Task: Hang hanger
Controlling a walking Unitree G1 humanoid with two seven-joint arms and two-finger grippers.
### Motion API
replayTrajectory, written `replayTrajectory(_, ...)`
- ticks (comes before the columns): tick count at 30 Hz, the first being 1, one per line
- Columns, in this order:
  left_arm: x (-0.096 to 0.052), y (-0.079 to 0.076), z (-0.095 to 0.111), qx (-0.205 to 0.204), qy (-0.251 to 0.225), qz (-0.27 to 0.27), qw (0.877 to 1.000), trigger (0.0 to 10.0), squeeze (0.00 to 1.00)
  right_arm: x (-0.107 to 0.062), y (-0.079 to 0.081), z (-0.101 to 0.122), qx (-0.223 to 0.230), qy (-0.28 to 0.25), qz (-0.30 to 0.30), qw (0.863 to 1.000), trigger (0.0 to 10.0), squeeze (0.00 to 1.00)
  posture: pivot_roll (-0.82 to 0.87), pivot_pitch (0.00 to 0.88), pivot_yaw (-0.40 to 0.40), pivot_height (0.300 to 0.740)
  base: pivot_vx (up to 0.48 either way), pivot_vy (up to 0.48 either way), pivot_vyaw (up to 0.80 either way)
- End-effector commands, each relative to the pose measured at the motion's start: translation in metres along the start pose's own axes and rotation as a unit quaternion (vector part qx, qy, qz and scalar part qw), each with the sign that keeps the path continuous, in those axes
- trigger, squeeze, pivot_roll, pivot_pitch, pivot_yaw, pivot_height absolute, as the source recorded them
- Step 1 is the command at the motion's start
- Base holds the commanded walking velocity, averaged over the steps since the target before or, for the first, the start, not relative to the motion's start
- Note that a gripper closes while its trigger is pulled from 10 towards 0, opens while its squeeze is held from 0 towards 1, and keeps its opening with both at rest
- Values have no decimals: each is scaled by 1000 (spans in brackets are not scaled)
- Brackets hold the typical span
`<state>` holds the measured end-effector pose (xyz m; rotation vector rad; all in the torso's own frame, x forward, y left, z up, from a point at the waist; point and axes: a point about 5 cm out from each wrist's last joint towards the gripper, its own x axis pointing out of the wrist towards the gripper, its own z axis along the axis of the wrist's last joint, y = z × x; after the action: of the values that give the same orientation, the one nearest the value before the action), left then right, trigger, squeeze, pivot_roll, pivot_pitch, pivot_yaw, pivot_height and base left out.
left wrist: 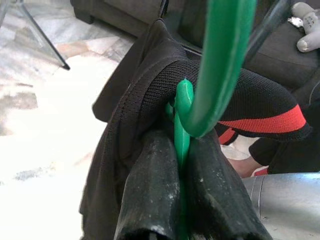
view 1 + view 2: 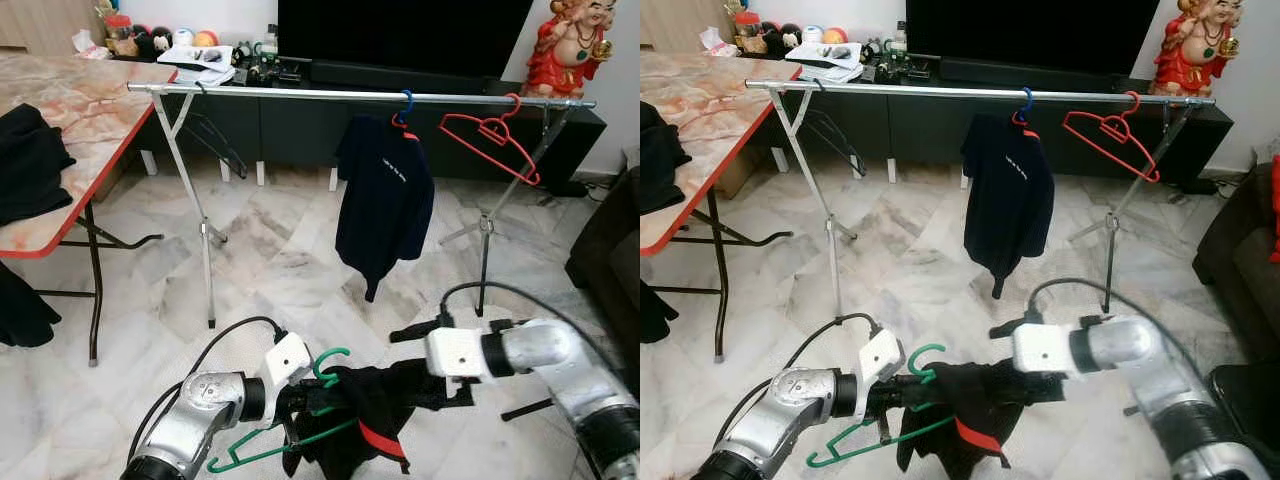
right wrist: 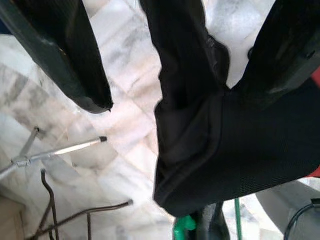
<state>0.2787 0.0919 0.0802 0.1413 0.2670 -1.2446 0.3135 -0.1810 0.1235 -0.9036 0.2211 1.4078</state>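
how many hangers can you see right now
4 clearly. A green hanger with a black garment is clamped in the left gripper; a blue hanger carries a dark shirt on the rail; a red hanger hangs empty beside it; a dark hanger hangs near the rail's left end. Others may be hidden.

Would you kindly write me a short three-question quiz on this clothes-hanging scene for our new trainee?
1. True or false: the left tool is shut on the green hanger.
2. How many hangers hang on the rail? A) one B) three C) four
3. Fill in: the right tool's fingers are ____ around the black garment.

Key: 1 true. 2 B: the blue hanger carrying a dark shirt, the bare red hanger, and the dark hanger near the left end. 3 open.
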Motion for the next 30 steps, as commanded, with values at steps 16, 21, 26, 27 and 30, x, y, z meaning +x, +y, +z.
replayTrajectory(16, 5, -3, 13, 24, 0, -20, 1000, 10000, 0, 20, 6, -7, -66, 37, 51, 996, 10000, 0, 5, 87, -106, 721, 0, 0, 0)
replayTrajectory(21, 5, -3, 14, 25, 1, -20, 999, 10000, 0, 22, 6, -8, -66, 37, 44, 996, 10000, 0, 7, 92, -109, 721, 0, 0, 0)
replayTrajectory(26, 5, -5, 15, 31, 3, -23, 999, 10000, 0, 26, 4, -7, -51, 21, 35, 998, 0, 0, 10, 98, -112, 721, 0, 0, 0)
replayTrajectory(27, 5, -5, 16, 35, 3, -23, 999, 10000, 0, 27, 3, -6, -44, 15, 32, 998, 0, 0, 12, 102, -114, 721, 0, 0, 0)
replayTrajectory(30, 5, -5, 17, 48, 8, -21, 999, 10000, 0, 28, 2, -5, -34, 6, 27, 999, 0, 0, 15, 104, -115, 721, 0, 0, 0)
